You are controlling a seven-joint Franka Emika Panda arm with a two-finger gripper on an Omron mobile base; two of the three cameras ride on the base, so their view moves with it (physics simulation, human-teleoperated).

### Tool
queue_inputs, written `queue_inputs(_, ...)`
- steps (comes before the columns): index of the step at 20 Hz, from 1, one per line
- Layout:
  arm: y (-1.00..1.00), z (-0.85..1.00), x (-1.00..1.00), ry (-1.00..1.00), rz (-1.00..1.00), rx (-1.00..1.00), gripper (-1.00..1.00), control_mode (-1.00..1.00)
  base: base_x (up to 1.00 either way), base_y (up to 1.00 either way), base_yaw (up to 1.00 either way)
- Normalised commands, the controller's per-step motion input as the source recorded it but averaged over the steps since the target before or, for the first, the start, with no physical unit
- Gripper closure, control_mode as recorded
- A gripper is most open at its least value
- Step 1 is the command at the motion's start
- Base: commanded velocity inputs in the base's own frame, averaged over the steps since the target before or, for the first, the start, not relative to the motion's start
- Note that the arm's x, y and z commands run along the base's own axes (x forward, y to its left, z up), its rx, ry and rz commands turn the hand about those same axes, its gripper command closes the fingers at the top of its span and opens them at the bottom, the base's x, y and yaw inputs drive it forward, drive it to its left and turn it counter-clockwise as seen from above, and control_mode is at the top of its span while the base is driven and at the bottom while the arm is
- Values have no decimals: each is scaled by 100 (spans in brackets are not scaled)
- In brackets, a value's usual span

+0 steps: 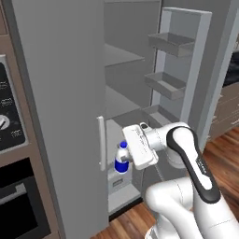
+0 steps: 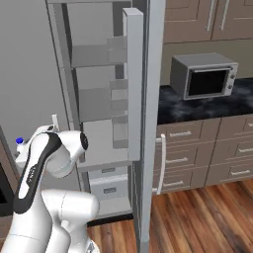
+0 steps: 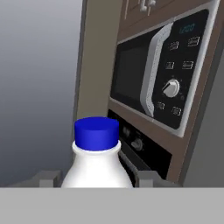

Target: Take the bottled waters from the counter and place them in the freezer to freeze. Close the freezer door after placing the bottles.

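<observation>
Holding a bottle (image 1: 122, 158) between its fingers, the gripper (image 1: 125, 156) sits in front of the open freezer (image 1: 123, 93), at the level of the lower shelf and just right of the plain door's pale handle (image 1: 101, 143). Hand view: bottle body (image 3: 97, 168) fills the gap between the two finger tips, one tip (image 3: 43, 178) on each side, blue cap (image 3: 96, 133) upright above them. Jaws closed against the bottle's sides.

Left base view: bottle has a blue cap and a blue band, partly covered by the white hand. Right base view: only the cap (image 2: 20, 141) and white neck peek past the hand.

Freezer door (image 2: 143, 99) stands swung wide open; grey bins (image 1: 170, 44) on its inner face. Flat grey shelves inside, and a pale drawer (image 2: 109, 185) at the bottom.

Wall oven (image 3: 164, 87) with a dial and dark panel lies beyond the bottle in the hand view; the same oven (image 1: 9, 140) is at the left edge of the left base view.

Counter (image 2: 207, 106) to the right of the freezer door, black marble, carrying a microwave (image 2: 203, 75). Brown drawers (image 2: 207, 153) beneath. Wood floor (image 2: 197, 217) below.
</observation>
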Motion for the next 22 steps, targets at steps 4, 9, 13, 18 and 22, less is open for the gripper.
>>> queue_inputs(4,0,0,0,0,0,0,100,100,5,1,-3)
queue_inputs(9,0,0,0,0,0,0,100,100,36,1,-11)
queue_inputs(13,0,0,0,0,0,0,100,100,45,0,-23)
queue_inputs(18,0,0,0,0,0,0,100,100,53,1,-25)
queue_inputs(22,0,0,0,0,0,0,100,100,79,26,-27)
